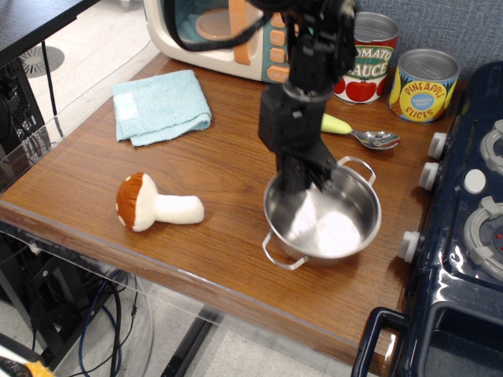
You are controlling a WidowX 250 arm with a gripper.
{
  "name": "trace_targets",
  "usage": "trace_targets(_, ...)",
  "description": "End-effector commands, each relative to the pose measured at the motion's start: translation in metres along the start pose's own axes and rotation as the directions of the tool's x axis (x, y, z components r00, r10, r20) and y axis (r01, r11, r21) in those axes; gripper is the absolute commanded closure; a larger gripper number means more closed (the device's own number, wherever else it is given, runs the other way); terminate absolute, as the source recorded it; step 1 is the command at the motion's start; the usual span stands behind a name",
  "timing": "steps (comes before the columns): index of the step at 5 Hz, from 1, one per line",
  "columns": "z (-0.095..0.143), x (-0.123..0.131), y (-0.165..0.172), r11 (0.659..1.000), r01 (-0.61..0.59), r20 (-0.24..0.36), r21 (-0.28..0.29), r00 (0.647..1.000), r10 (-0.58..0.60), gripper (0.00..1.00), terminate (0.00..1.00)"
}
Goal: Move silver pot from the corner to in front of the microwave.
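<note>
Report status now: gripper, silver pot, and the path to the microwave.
Gripper shut on silver pot rim. Pot short of microwave. Spoon beside the path.

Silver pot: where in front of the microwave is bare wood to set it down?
Bare wood lies between the microwave, the blue towel and the gripper holding the silver pot. It is crowded rightward: spoon, tomato sauce can, pineapple can.

From my feed the wooden table [228,169] held a blue towel [160,106], plush mushroom [156,204], spoon [363,133], two cans [397,71] and the microwave [224,35].
</note>
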State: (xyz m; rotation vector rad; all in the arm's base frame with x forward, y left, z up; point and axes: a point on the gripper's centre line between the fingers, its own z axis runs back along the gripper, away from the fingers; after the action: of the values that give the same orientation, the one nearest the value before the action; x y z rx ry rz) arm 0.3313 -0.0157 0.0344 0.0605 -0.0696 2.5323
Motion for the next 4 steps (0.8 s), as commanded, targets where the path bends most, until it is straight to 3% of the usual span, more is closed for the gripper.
trace_targets(1, 0.041, 0.01, -0.064, 0.98, -0.2, -0.031, 0.011, 0.979, 0.2, 1.0, 0.0)
trace_targets(4, 0.034, 0.055, -0.164, 0.89, -0.453, 0.035, -0.051, 0.89, 0.455, 1.0, 0.0)
